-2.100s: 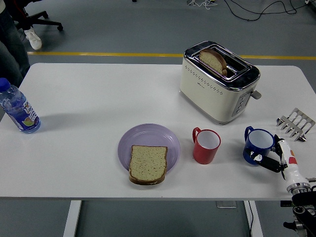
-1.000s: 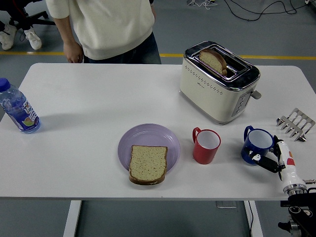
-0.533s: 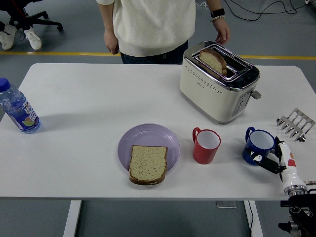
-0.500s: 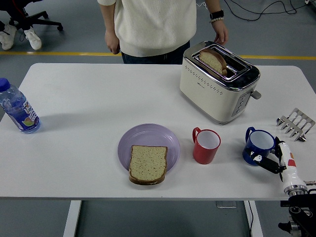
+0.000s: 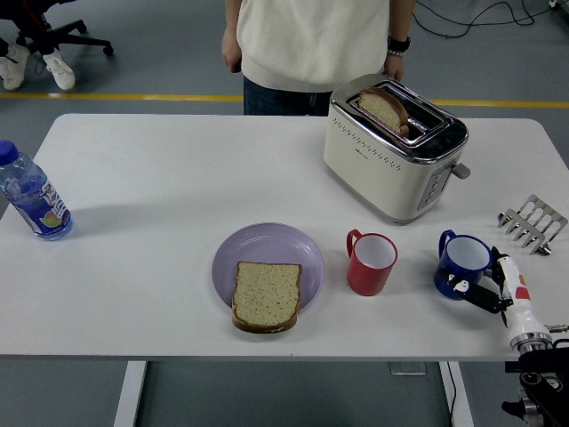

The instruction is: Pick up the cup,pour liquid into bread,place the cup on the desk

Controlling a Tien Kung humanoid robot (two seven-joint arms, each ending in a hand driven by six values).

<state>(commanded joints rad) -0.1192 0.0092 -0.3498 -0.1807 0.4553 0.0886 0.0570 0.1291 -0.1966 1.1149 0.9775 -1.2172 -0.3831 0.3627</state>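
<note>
1. Since the earlier frames, the person in the cream sweater [image 5: 313, 40] has moved rightward along the far side of the white surface [image 5: 178, 178]; the blue ceramic cup [image 5: 462, 264] has been nudged slightly.
2. The blue cup is seen upright near the right front edge, and is pressed by the black fingers [image 5: 476, 294] of the right hand [image 5: 498, 292], which are curled around its near side in a partial grasp.
3. A red mug [image 5: 371, 262] stands left of it, apart.
4. A bread slice [image 5: 265, 295] lies on a round lilac plate [image 5: 267, 242].
5. A cream toaster [image 5: 392, 147], a metal rack [image 5: 532, 223] and a plastic bottle [image 5: 32, 194] are also seen.
</note>
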